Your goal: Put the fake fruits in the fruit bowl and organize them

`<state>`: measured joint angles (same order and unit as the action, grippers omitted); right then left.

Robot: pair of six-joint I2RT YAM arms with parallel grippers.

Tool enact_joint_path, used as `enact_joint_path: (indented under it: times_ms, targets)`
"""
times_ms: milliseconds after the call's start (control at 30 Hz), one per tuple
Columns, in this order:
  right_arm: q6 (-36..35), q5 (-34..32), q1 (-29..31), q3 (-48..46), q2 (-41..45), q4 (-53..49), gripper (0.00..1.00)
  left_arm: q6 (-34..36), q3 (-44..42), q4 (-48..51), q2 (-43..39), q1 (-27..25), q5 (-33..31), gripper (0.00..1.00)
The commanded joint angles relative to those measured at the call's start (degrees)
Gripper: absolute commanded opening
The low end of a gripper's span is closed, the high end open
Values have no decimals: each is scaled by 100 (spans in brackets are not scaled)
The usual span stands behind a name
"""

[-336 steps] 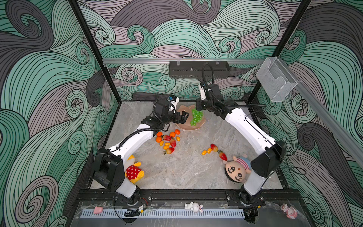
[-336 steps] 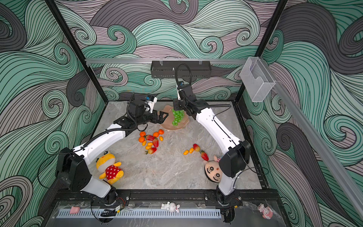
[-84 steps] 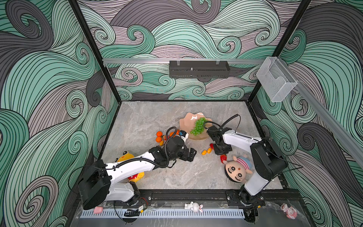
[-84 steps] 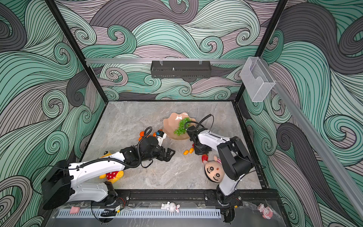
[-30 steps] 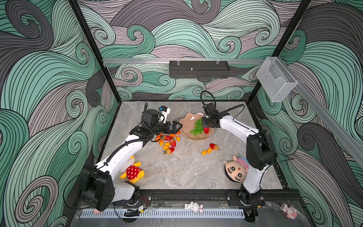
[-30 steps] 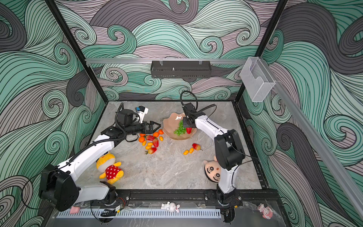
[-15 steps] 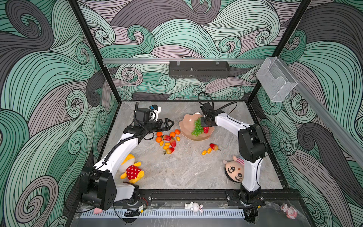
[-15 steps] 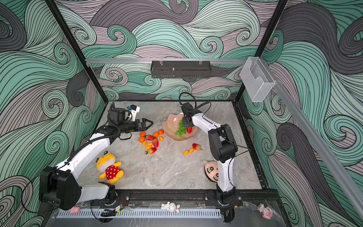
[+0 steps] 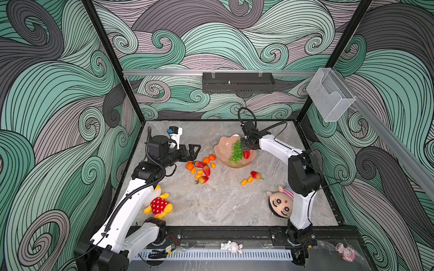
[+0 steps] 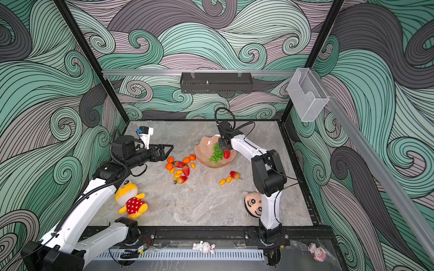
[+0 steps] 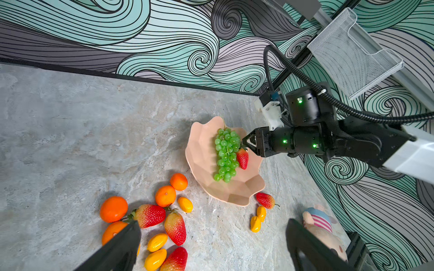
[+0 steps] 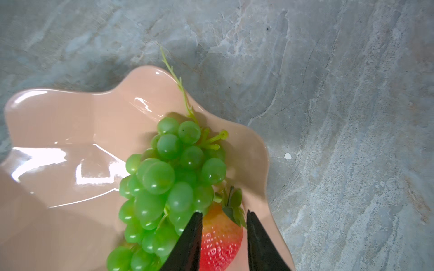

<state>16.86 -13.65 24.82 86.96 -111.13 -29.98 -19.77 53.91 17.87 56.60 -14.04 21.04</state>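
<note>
The right gripper has its jaws partly parted astride the leafy end of a strawberry; whether either jaw touches it is unclear. The strawberry lies in the fruit bowl against the grape bunch. The left gripper, jaws spread wide and empty, hovers beside the loose fruits on the surface.

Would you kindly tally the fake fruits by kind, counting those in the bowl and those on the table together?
Grape bunch: 1
Strawberries: 5
Tangerines: 4
Kumquats: 6
Total: 16
</note>
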Motion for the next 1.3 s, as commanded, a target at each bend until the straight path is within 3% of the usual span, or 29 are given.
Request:
enact_joint_path:
  times_ms: [0, 333, 700, 833, 967, 1267]
  targets:
    - [-59, 175, -12, -303, 726, 192, 35, -221, -146, 287, -145, -11, 66, 99]
    - [-46, 187, -12, -1412, 1989, -121, 47, -434, -488, 333, -338, -1029, -690, 99]
    - [662, -163, -19, -3219, 3658, -109, 51, -572, -384, -97, 437, -2265, -1042, 98]
    - [721, 253, -56, -3851, 4170, 41, 52, -549, -280, -170, 843, -2682, -1175, 99]
    - [896, 366, -161, -4269, 4422, 130, 59, -550, -205, -382, 1208, -3106, -1346, 99]
    - [1046, 1202, -612, -4407, 4224, 276, 62, -537, 83, -568, 1946, -3723, -1597, 99]
